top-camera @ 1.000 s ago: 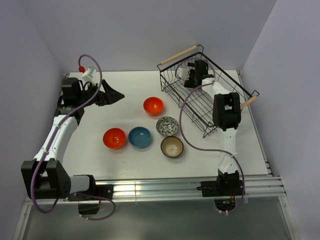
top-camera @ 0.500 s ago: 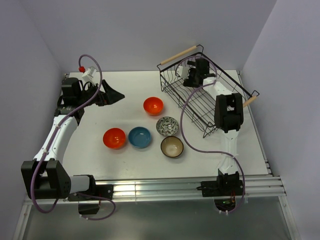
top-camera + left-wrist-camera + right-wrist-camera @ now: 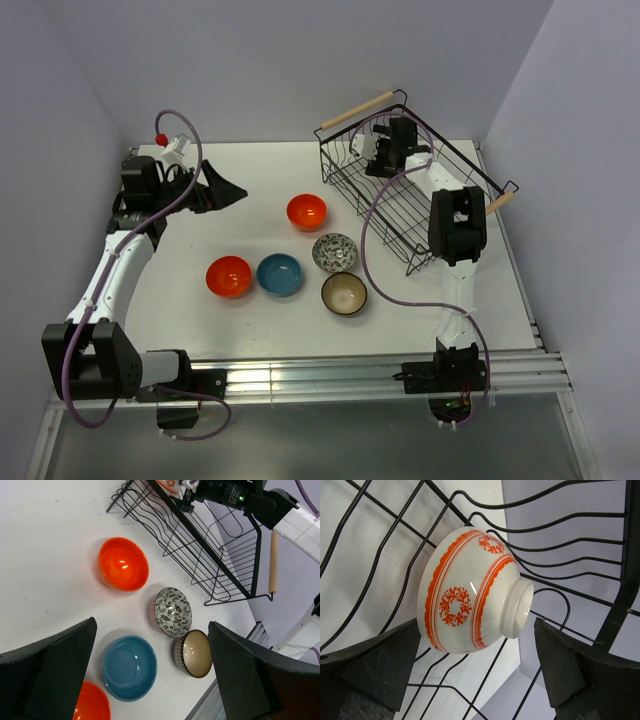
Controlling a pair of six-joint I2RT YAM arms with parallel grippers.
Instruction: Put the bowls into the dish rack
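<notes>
The dish rack (image 3: 398,214) stands at the back right. The orange-and-white patterned bowl (image 3: 470,592) lies on its side on the rack's wires (image 3: 628,540). My right gripper (image 3: 377,158) is open inside the rack, one finger on either side of that bowl (image 3: 476,622). On the table stand two plain orange bowls (image 3: 306,211) (image 3: 229,276), the blue bowl (image 3: 279,275), the grey-and-white patterned bowl (image 3: 335,252) and the brown bowl with a beige inside (image 3: 344,294). My left gripper (image 3: 228,190) is open and empty above the far left of the table (image 3: 152,623).
The rack's wooden handles (image 3: 355,110) (image 3: 497,205) stick out at its back-left and right ends. Purple walls close in the table on three sides. The right arm's cable (image 3: 372,260) loops down beside the rack's near left corner.
The right arm has shifted slightly over the rack. The left arm and the bowls on the table have not moved.
</notes>
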